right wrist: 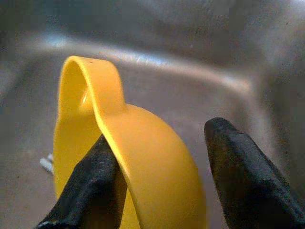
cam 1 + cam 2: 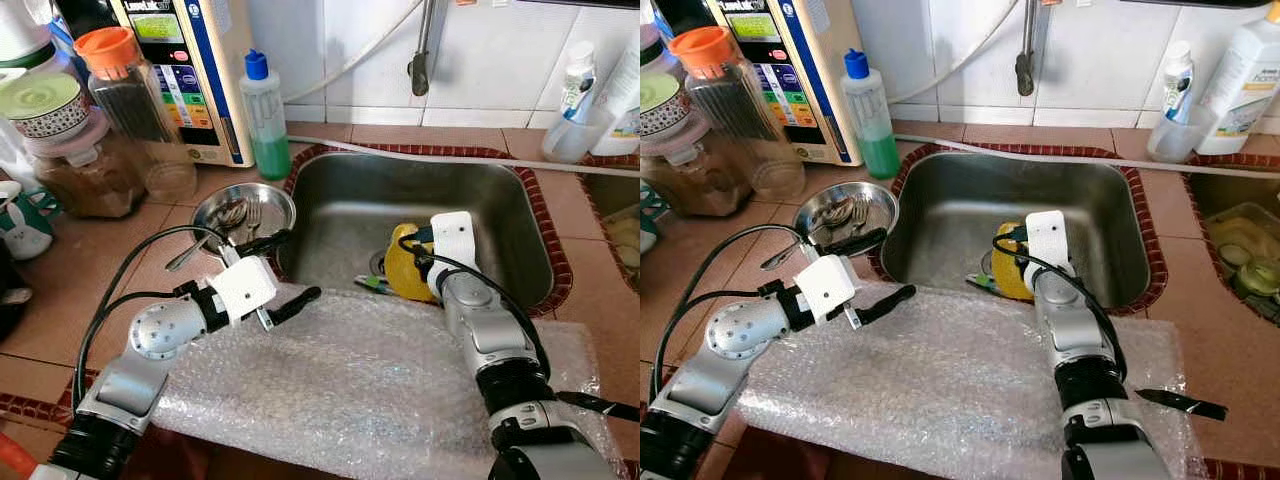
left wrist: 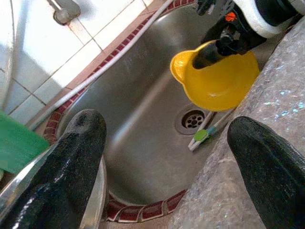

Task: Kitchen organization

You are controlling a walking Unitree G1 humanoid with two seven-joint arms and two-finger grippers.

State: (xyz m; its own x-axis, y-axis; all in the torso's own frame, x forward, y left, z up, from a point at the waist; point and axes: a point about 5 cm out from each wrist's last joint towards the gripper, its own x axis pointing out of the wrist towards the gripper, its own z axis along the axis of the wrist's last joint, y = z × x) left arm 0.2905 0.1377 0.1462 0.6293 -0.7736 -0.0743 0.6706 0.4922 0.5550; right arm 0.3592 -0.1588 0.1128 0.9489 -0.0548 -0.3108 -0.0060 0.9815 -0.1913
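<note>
Right gripper [image 1: 157, 167] is down inside the sink [image 2: 330, 200], near its front wall, at the yellow cup [image 2: 403, 268]. In the right wrist view one black finger [image 1: 93, 186] presses the inside of the cup wall while the other finger stands off the outside with a visible gap, so the fingers are spread wide and straddle the rim; not clamped, as far as I can judge. The cup sits tilted over the drain [image 3: 193, 119], handle loop pointing toward the sink's back wall and mouth turned toward the left arm, per the left wrist view. A green-tipped brush [image 3: 202, 136] lies on the sink floor just beside the cup, toward the front wall. Left gripper [image 2: 290, 270] hovers over the counter at the sink's front-left corner, fingers wide apart and holding nothing, aimed across the sink at the cup. A steel bowl [image 2: 270, 200] with a fork sits on the counter just beside the sink's left edge, right by the left gripper. Bubble wrap [image 2: 360, 390] covers the counter's front edge under both arms. Key relation: the cup wall lies between the right fingers, so the right arm is far nearer; likely next step is closing on the rim and lifting out. Risk: a thin rim pinch could let the cup swing.
</note>
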